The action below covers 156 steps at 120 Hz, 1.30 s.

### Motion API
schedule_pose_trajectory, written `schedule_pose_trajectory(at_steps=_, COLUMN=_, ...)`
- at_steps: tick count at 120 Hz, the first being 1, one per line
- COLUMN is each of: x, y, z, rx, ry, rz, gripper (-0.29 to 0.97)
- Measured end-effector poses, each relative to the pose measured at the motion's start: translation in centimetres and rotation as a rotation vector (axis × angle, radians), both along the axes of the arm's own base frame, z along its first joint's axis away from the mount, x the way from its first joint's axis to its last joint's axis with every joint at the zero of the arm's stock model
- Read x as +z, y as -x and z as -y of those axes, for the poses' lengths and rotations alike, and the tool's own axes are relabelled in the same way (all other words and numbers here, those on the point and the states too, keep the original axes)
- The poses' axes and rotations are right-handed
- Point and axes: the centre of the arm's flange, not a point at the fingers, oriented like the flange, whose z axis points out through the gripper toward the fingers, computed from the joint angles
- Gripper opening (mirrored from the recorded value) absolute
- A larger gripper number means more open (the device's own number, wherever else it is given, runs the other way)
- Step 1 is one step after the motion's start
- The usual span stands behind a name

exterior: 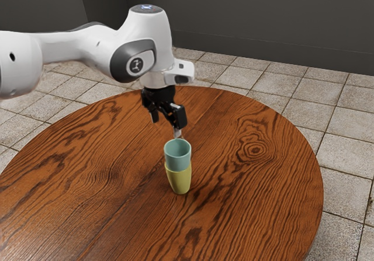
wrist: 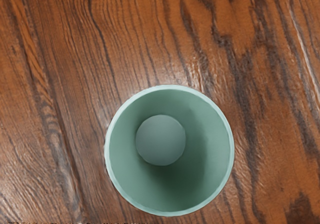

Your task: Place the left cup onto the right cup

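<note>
- My end effector (exterior: pixel 168 122) hangs released, fingers spread, just above the green cup (exterior: pixel 177 153), which sits upright, nested in the yellow cup (exterior: pixel 179 180).
- The stack lies straight below my hand, its long axis vertical; the wrist view looks down the green cup's mouth.
- I judge the placing done; a straight lift should clear the rim.
- Round wooden table (exterior: pixel 251 202); grey tiled floor (exterior: pixel 345 109), dark wall (exterior: pixel 263 10) behind.
</note>
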Motion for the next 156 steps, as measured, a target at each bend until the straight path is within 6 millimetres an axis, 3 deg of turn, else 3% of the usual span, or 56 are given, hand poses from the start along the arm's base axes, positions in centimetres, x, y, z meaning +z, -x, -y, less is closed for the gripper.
schedule_pose_trajectory(at_steps=52, x=6.4, y=-1.4, z=-4.5, rx=0.085, ry=0.032, rz=0.039, gripper=0.68)
schedule_pose_trajectory(at_steps=77, x=8.2, y=-1.6, z=-6.4, rx=0.101, ry=0.032, rz=0.040, gripper=0.68)
schedule_pose_trajectory(at_steps=156, x=8.7, y=-1.0, z=-6.7, rx=0.073, ry=0.025, rz=0.000, gripper=0.68)
